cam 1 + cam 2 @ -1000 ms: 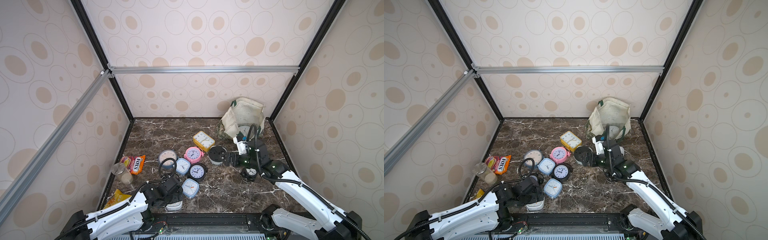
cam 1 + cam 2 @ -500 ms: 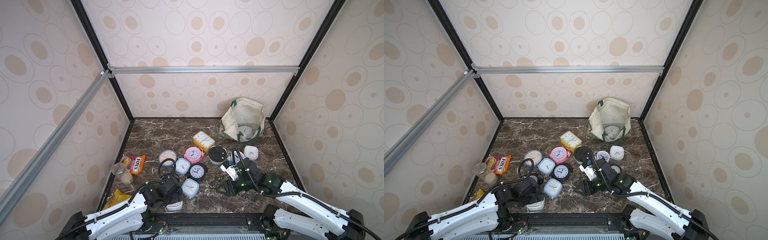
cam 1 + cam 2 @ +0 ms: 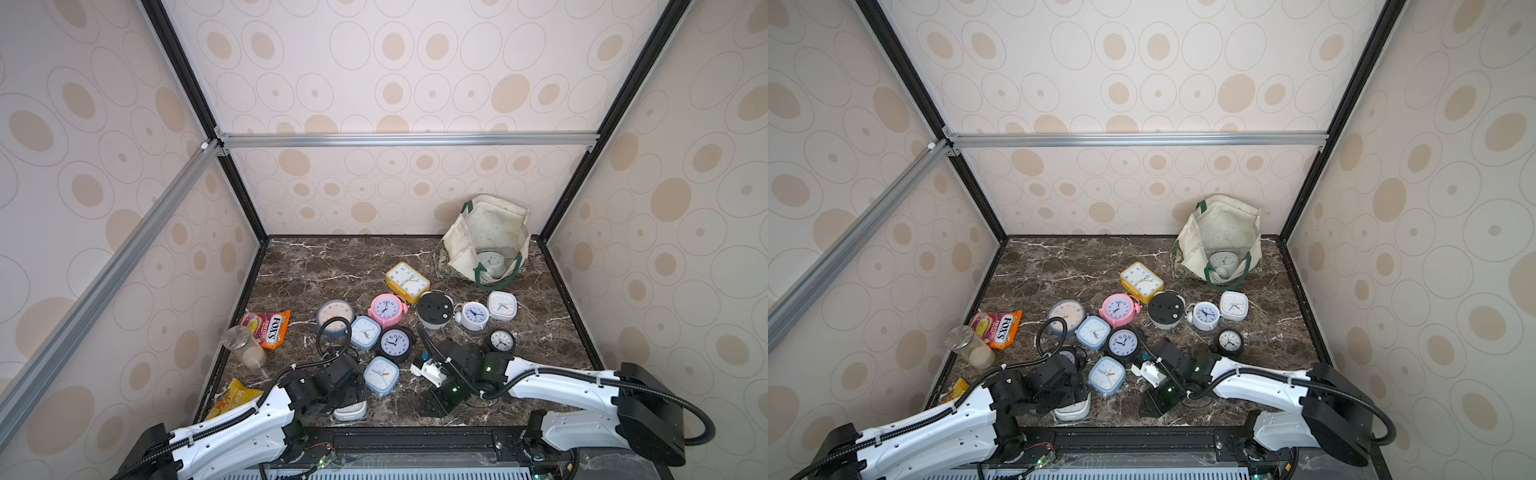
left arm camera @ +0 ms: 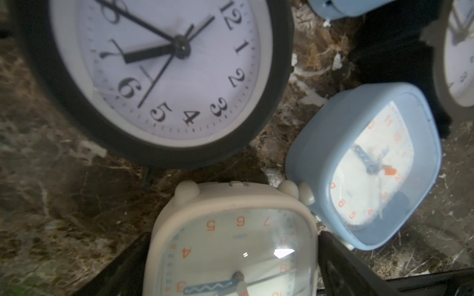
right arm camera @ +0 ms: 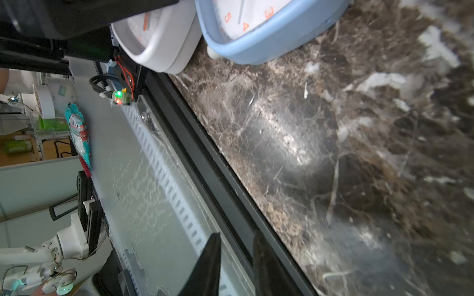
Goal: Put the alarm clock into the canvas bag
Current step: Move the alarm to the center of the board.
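Note:
The off-white canvas bag (image 3: 486, 228) (image 3: 1223, 226) with green handles stands open at the back right, and a pale round alarm clock (image 3: 490, 262) (image 3: 1224, 262) lies inside it. A white square alarm clock (image 3: 351, 411) (image 4: 230, 243) rests at the table's front edge. My left gripper (image 3: 347, 399) (image 4: 234, 269) is open, one black finger on each side of this clock. Low near the front edge, my right gripper (image 3: 432, 407) (image 5: 237, 256) holds nothing, and its jaws stand a narrow gap apart.
Several more clocks lie mid-table: yellow (image 3: 407, 281), pink (image 3: 386, 309), black round (image 3: 395, 344), light blue square (image 3: 381, 375), small black (image 3: 502, 341). A candy bag (image 3: 270, 330), a jar (image 3: 243, 347) and a yellow packet (image 3: 232, 397) sit at the left wall.
My right arm has drawn back from mid-table to the table's front, its jaws narrowing on the way. The round clock now shows inside the bag. The left arm has stayed put.

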Tool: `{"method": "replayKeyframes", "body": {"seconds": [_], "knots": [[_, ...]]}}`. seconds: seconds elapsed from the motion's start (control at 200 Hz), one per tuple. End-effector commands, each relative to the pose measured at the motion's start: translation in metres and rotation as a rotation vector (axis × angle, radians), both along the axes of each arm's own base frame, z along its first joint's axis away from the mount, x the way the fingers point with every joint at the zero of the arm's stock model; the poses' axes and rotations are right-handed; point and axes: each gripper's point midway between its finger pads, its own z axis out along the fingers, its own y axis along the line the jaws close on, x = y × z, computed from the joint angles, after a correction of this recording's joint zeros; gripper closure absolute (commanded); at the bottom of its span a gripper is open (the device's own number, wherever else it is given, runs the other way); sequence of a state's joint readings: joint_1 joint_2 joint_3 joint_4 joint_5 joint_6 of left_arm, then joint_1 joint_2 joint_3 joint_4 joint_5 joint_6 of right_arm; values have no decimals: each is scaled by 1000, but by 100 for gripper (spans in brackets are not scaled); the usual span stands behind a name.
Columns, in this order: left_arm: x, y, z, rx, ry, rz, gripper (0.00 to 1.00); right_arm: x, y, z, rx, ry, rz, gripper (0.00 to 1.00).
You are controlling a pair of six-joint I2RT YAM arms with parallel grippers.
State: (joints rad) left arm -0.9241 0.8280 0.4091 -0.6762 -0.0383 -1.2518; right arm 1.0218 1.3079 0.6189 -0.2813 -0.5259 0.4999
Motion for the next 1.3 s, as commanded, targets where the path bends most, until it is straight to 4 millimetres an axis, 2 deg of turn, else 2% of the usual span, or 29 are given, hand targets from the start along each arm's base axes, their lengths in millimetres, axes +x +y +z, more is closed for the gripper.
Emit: {"method": "replayKeyframes", "body": {"seconds": [0.0, 0.16, 0.34, 0.69, 0.75, 0.835, 0.95, 1.11, 1.19, 1.295], "knots": [[6, 7, -8, 15, -29, 70, 8, 16, 33, 16, 116, -59, 22, 75], [19, 5, -11, 10, -74, 142, 10, 40, 45, 12, 159, -36, -54, 75], [36, -5, -14, 17, -111, 183, 9, 72, 47, 3, 192, 5, -165, 74], [69, -23, -16, 12, -162, 223, 6, 118, 32, -15, 206, 40, -335, 73], [72, -26, -11, 24, -169, 203, 2, 123, 29, -14, 209, 36, -350, 73], [75, -28, -2, 26, -191, 168, 2, 128, 24, -13, 179, 4, -357, 73], [79, -24, 21, 30, -242, 149, 2, 135, 21, -9, 192, -3, -371, 73], [75, -15, 40, 42, -254, 82, 2, 135, 22, 2, 218, -10, -365, 73], [73, -19, 50, 27, -269, 21, 2, 134, 21, 9, 231, -27, -360, 71], [63, -28, 44, 39, -201, -54, 2, 132, 19, 19, 242, -46, -354, 65]]}}
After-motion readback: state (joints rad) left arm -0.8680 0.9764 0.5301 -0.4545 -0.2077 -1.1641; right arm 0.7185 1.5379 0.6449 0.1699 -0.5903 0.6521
